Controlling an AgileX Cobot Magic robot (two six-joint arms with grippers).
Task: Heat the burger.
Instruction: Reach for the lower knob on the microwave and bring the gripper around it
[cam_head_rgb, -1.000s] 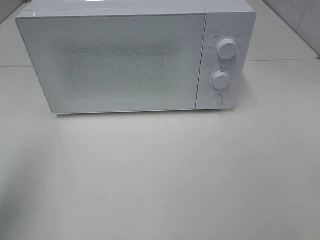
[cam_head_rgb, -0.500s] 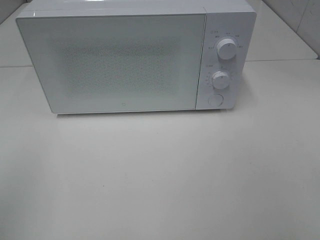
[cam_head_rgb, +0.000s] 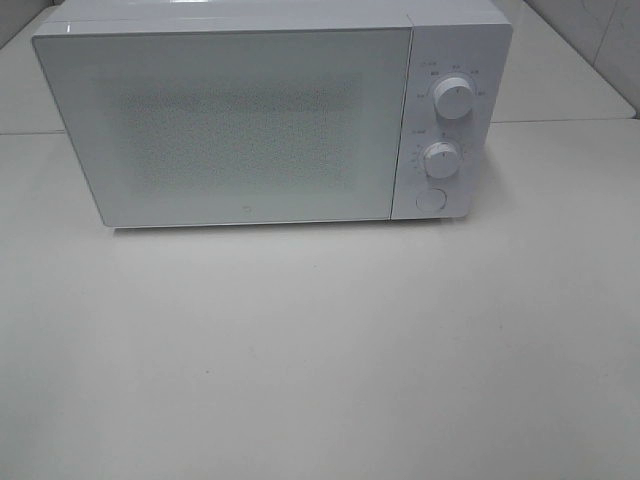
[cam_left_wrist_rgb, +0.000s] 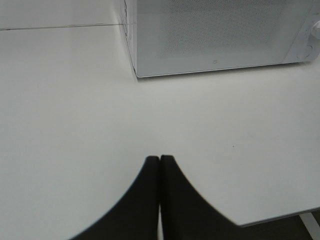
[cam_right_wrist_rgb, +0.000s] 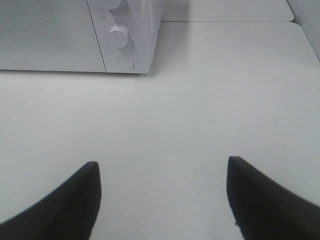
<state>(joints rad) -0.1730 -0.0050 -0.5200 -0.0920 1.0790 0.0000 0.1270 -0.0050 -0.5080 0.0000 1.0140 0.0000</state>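
The burger is out of view in every frame. A white microwave (cam_head_rgb: 270, 115) stands at the back of the white table (cam_head_rgb: 320, 350) with its door shut; its frosted window hides the inside. It also appears in the left wrist view as the microwave (cam_left_wrist_rgb: 220, 35) and in the right wrist view as the microwave (cam_right_wrist_rgb: 80, 35). My left gripper (cam_left_wrist_rgb: 160, 159) is shut with nothing between its fingers, hovering over bare table in front of the microwave's left corner. My right gripper (cam_right_wrist_rgb: 162, 167) is open and empty, over the table in front of the control panel side.
Two round dials (cam_head_rgb: 453, 100) and a round button (cam_head_rgb: 431, 199) sit on the microwave's right panel. A table seam (cam_head_rgb: 560, 121) runs behind the microwave. The table's near edge (cam_left_wrist_rgb: 280, 216) shows in the left wrist view.
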